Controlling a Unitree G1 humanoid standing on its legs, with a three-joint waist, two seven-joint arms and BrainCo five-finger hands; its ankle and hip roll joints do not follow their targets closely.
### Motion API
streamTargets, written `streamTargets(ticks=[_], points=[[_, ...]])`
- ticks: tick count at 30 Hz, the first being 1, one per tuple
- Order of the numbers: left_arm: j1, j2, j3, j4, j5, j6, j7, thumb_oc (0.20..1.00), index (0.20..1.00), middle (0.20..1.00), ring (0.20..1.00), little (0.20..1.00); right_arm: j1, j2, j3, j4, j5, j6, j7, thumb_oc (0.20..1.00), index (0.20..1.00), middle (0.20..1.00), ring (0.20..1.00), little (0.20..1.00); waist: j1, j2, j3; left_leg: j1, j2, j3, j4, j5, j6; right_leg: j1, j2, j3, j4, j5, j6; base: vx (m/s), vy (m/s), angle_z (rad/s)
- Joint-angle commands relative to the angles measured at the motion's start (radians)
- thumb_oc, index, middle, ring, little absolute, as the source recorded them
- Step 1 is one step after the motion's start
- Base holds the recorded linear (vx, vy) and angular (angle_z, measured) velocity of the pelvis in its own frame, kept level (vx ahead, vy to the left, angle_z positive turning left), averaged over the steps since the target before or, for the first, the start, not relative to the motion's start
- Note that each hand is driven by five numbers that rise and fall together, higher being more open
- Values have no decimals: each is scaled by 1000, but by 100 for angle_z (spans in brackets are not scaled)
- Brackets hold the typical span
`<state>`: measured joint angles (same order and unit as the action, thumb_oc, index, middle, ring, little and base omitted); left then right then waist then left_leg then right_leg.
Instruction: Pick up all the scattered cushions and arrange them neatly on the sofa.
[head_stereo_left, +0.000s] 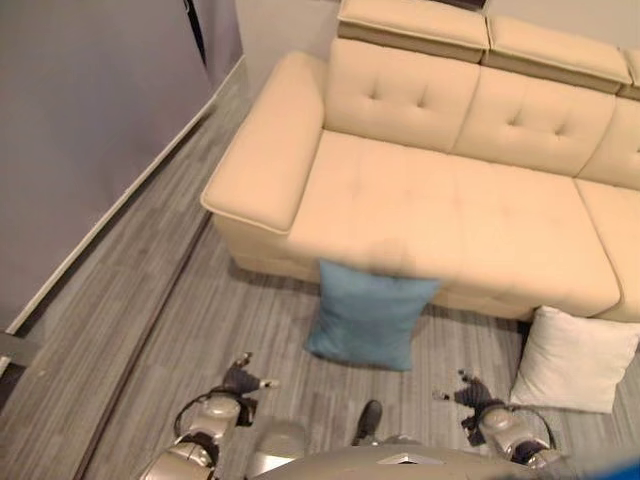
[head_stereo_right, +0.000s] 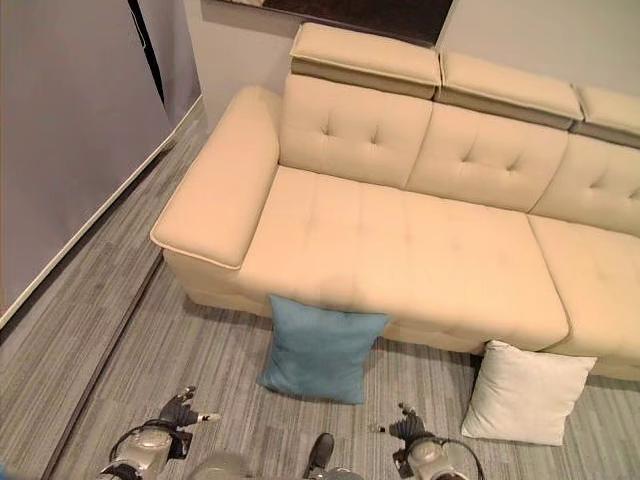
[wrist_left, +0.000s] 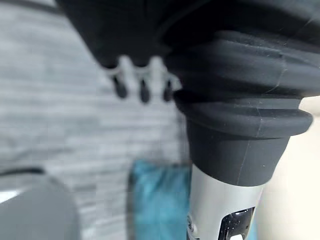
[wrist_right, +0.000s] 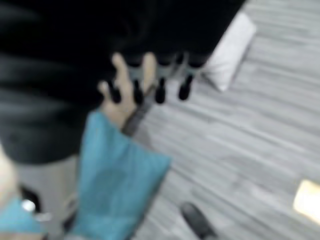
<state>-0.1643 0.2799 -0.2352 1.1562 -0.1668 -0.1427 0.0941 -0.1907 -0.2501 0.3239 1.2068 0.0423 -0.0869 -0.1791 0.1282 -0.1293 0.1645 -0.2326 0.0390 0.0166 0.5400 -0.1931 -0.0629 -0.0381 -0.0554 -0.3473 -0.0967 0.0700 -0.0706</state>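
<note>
Cream sofa (head_stereo_left: 430, 200) spans the far half of the scene, left armrest toward the left wall, seat bare of cushions. Grey striped floor (head_stereo_left: 150, 300) in front.

2 cushions on the floor, both leaning upright against the sofa's front edge:
- Blue cushion (head_stereo_left: 368, 313), roughly centre, its top edge touching the seat front below the leftmost seat section.
- White cushion (head_stereo_left: 572, 358), to the right of the blue one and well apart from it, also resting against the sofa base.

Left hand (head_stereo_left: 243, 380) low at near left, above the floor, clear of both cushions. Fingers (wrist_left: 142, 87) hang straight in a row in the left wrist view, holding nothing; the blue cushion shows beyond them, apart from the hand.

Right hand (head_stereo_left: 470, 392) low at near right, between the 2 cushions and nearer the white one, touching neither. Its fingers (wrist_right: 160, 90) look extended and empty in the right wrist view, though that view is soft, so this reading is probable rather than certain.
</note>
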Motion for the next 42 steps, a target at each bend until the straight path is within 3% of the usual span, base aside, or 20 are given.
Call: streamTargets(ticks=[1, 2, 3, 6, 14, 15, 17, 22, 25, 29, 42], points=[[-53, 9, -35, -3, 0, -29, 24, 1000, 1000, 1000, 1000, 1000, -7, -55, -11, -3, 20, -20, -26, 1000, 1000, 1000, 1000, 1000, 6, 5, 23, 46, 34, 7, -345, 135, -3, 27, -59, -12, 76, -85, 170, 107, 48, 3], [-53, 9, -35, -3, 0, -29, 24, 1000, 1000, 1000, 1000, 1000, -6, -55, -11, -3, 20, -20, -26, 1000, 1000, 1000, 1000, 1000, 9, 6, 25, 50, 36, 9, -343, 131, -4, 30, -57, -10, 76, -86, 170, 129, 77, 12], [-43, 14, -27, -11, -17, -34, 27, 1000, 1000, 1000, 1000, 1000, -9, -55, -8, -16, 22, -27, -24, 1000, 1000, 1000, 1000, 1000, 18, 19, 26, 55, 10, -39, -372, 142, -4, 20, -40, 17, 112, -109, 161, 102, 57, 10], [-52, 21, -24, -28, -34, -32, 34, 1000, 1000, 1000, 1000, 1000, -25, -56, -11, -29, 30, -31, -33, 1000, 1000, 1000, 1000, 1000, 9, 20, 37, 37, 8, -36, -372, 150, -3, -11, -45, 21, 140, -111, 159, 4, 63, -48], [-132, 56, 2, -113, -167, -81, 103, 1000, 1000, 1000, 1000, 1000, -174, -69, -12, -111, 111, -67, -88, 1000, 1000, 1000, 1000, 1000, 37, 35, 137, -145, 0, -31, -288, 137, 16, -255, -86, 36, 278, -97, 159, -148, 36, -13], [-149, 60, -2, -129, -179, -88, 117, 1000, 1000, 1000, 1000, 1000, -197, -74, -12, -118, 119, -70, -101, 1000, 1000, 1000, 1000, 1000, 40, 44, 152, -156, 6, -35, -270, 106, 10, -272, -87, 41, 299, -118, 166, -11, 12, -10], [-162, 62, -4, -139, -187, -91, 123, 1000, 1000, 1000, 1000, 1000, -214, -81, -15, -123, 122, -71, -112, 1000, 1000, 1000, 1000, 1000, 38, 49, 160, -180, 4, -34, -260, 107, 10, -296, -92, 41, 308, -118, 166, -58, 40, -9], [-277, 89, -12, -175, -251, -127, 191, 1000, 1000, 1000, 1000, 1000, -356, -140, -50, -188, 172, -94, -201, 1000, 1000, 1000, 1000, 1000, 8, 78, 210, -365, 6, -22, -196, 115, 6, -489, -123, 46, 368, -103, 172, -141, 67, -1], [-321, 90, -16, -192, -257, -137, 217, 1000, 1000, 1000, 1000, 1000, -395, -154, -62, -209, 174, -102, -236, 1000, 1000, 1000, 1000, 1000, -6, 87, 213, -442, 8, -17, -175, 115, 6, -569, -131, 52, 388, -101, 172, -94, 59, -1], [-434, 104, -28, -219, -261, -158, 284, 1000, 1000, 1000, 1000, 1000, -482, -187, -97, -275, 169, -131, -340, 1000, 1000, 1000, 1000, 1000, -50, 108, 225, -637, 11, -23, -110, 111, 10, -765, -149, 72, 453, -100, 172, -73, 49, -3], [-696, 163, -73, -190, -340, -173, 338, 1000, 1000, 1000, 1000, 1000, -666, -251, -98, -234, 242, -188, -434, 1000, 1000, 1000, 1000, 1000, -117, 105, 230, -994, 21, -46, 62, 66, 30, -1123, -159, 108, 609, -116, 176, 0, 11, -2]])
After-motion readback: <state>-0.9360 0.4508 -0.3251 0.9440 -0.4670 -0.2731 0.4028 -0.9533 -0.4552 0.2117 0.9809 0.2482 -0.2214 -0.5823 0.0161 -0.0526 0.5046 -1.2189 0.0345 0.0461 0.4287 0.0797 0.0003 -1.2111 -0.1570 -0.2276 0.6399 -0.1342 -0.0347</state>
